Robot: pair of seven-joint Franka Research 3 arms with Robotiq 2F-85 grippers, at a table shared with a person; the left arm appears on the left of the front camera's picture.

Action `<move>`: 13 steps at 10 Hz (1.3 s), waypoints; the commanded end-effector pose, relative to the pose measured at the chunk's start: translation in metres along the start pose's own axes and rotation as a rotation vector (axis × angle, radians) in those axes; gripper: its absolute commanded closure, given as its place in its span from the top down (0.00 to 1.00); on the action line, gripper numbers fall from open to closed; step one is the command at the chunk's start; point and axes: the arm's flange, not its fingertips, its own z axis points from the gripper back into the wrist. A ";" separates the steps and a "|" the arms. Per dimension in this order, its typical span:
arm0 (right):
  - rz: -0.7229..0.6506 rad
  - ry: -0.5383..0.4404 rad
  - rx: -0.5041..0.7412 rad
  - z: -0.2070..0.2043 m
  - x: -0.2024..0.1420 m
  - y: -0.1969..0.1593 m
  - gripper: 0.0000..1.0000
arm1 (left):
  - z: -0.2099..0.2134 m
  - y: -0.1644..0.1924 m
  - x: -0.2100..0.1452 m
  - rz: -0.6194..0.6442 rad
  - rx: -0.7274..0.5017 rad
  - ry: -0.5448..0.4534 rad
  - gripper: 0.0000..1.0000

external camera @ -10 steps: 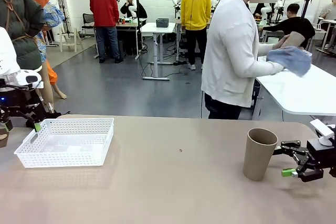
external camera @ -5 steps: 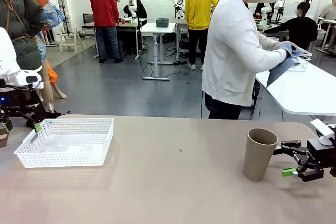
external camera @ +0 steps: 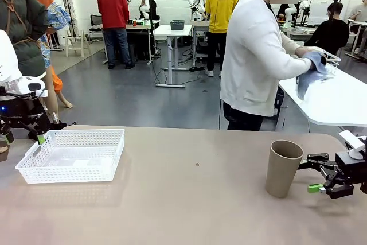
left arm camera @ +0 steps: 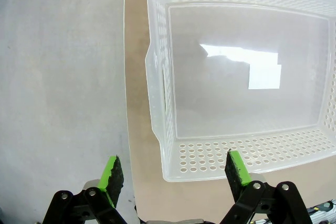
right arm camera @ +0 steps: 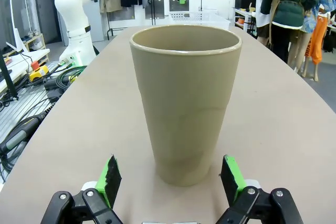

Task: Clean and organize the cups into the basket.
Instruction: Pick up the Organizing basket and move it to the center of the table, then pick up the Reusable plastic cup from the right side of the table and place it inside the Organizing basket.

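Note:
One tan-brown cup [external camera: 282,167] stands upright on the beige table at the right. My right gripper [external camera: 312,173] is just to its right, open and level with its lower half. In the right wrist view the cup [right arm camera: 185,103] stands a little beyond the open right gripper [right arm camera: 170,177], centred between the fingertips and untouched. The white lattice basket [external camera: 34,167] sits empty at the table's left. My left gripper [external camera: 24,138] hangs open beside the basket's far left corner. Seen from the left wrist, the open left gripper [left arm camera: 173,174] is at the near left corner of the basket [left arm camera: 157,77].
At the far side a person in white [external camera: 255,55] is turned toward a second white table [external camera: 327,98], holding a blue cloth [external camera: 312,67] next to a white wire basket [external camera: 334,57]. The beige table's left edge [left arm camera: 125,103] runs just beside the basket.
The person held a tan cup in the blue cloth a second ago; now their hands and the cloth are down by the wire basket. Neither arm has moved.

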 end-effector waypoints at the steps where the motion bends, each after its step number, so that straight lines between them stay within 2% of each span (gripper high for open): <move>1: 0.005 -0.011 -0.006 -0.005 -0.005 -0.008 1.00 | -0.006 -0.002 -0.002 -0.013 0.011 -0.021 1.00; 3: -0.002 -0.045 0.018 -0.014 -0.009 -0.011 1.00 | -0.013 -0.005 0.002 -0.016 0.014 -0.018 1.00; 9: 0.005 -0.057 0.059 -0.047 -0.012 -0.014 1.00 | -0.030 0.000 0.017 0.005 0.020 0.029 1.00; 13: 0.021 -0.066 0.014 -0.057 -0.009 -0.025 1.00 | -0.035 0.002 0.017 -0.009 0.028 0.041 1.00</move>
